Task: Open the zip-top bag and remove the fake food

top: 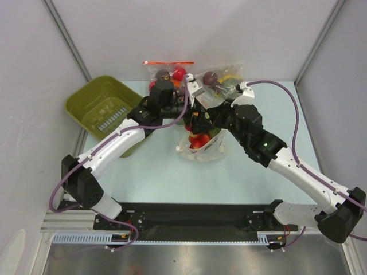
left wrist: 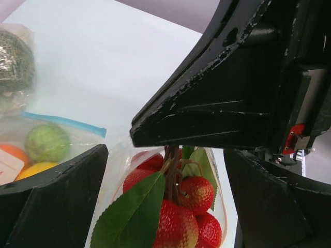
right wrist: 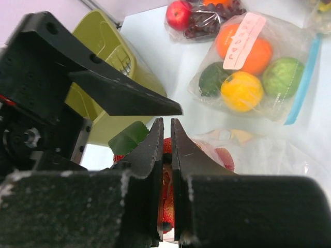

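Bag (top: 200, 150): centre of surface (top: 155, 172), 6 o'clock of fruit bags (top: 221, 80); food (left wrist: 178, 217) inside, red with green leaf; left claw (left wrist: 165, 173) released, straddling bag; right claw (right wrist: 166, 132) clenched to a sliver above food; whether it grips anything, cannot tell.

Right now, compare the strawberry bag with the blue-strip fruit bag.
The zip-top bag holds small red strawberries and leaves; the blue-strip bag holds big round fruits. The zip-top bag is under the right gripper; the blue-strip bag lies untouched. Both are clear plastic.

a lab test cell: plain white walls (top: 189, 28) around a pale table (top: 155, 177), aluminium rail (top: 63, 220) at its near edge.
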Robot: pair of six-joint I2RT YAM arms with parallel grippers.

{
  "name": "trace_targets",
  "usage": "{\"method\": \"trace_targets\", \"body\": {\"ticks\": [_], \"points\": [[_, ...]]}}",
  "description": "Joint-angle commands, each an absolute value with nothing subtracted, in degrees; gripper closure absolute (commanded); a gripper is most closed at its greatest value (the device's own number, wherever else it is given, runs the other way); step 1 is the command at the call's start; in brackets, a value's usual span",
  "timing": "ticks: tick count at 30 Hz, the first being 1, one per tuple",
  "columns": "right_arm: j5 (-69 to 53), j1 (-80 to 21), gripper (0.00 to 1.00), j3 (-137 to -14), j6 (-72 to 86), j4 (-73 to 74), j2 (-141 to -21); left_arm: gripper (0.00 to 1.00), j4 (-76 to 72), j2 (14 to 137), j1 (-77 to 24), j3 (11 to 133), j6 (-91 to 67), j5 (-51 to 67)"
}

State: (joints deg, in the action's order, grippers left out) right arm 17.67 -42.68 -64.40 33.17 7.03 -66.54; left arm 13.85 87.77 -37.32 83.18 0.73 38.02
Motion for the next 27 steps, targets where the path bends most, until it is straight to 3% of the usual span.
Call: {"method": "trace_targets", "body": {"ticks": [1, 4, 6, 7, 9, 10, 14, 17, 18, 20, 21, 25, 27], "points": [[16.52, -42.89, 1.00, -65.65, 35.51, 3.60, -65.30, 0.00, 10.99, 88.94, -38.76, 83.06, 2.46, 40.69], [16.00, -42.80, 1.00, -65.83, 35.77, 3.17, -65.30, 0.04, 11.42, 89.73, -39.46, 82.71, 2.90, 40.26], [15.73, -42.80, 1.00, -65.92, 36.03, 2.90, -65.65, 0.12, 11.60, 90.26, -39.72, 82.62, 2.90, 40.17], [15.38, -42.80, 1.00, -66.27, 36.21, 2.90, -65.74, 0.23, 11.51, 90.44, -39.90, 82.70, 2.90, 39.99], [15.21, -42.72, 1.00, -66.53, 36.21, 3.51, -66.09, 0.35, 12.12, 90.79, -39.99, 82.71, 3.25, 39.82], [15.47, -42.80, 1.00, -66.71, 36.12, 3.78, -66.09, 0.49, 12.22, 90.88, -40.08, 82.71, 3.43, 39.90], [17.57, -42.45, 1.00, -66.97, 35.25, 6.32, -65.66, 0.84, 13.09, 90.62, -40.08, 81.83, 3.87, 39.55], [17.93, -41.49, 1.00, -66.80, 35.42, 7.56, -64.87, 0.89, 13.18, 90.53, -40.08, 80.95, 3.87, 39.64], [18.28, -40.88, 1.00, -66.62, 35.42, 8.52, -64.60, 0.96, 13.27, 90.61, -39.99, 80.69, 3.69, 39.81], [18.81, -40.35, 0.99, -66.53, 35.07, 9.49, -63.64, 1.00, 13.18, 90.61, -39.99, 80.25, 3.69, 39.81], [19.16, -39.82, 0.97, -66.45, 34.89, 10.28, -63.20, 1.00, 13.18, 90.53, -40.08, 80.16, 3.60, 39.81], [19.78, -38.33, 0.63, -66.01, 32.61, 11.25, -60.21, 1.00, 13.62, 90.61, -39.90, 80.68, 3.25, 40.34], [20.04, -37.53, 0.52, -65.74, 31.30, 11.95, -57.93, 1.00, 13.36, 90.70, -39.55, 80.77, 2.38, 41.22]]}}
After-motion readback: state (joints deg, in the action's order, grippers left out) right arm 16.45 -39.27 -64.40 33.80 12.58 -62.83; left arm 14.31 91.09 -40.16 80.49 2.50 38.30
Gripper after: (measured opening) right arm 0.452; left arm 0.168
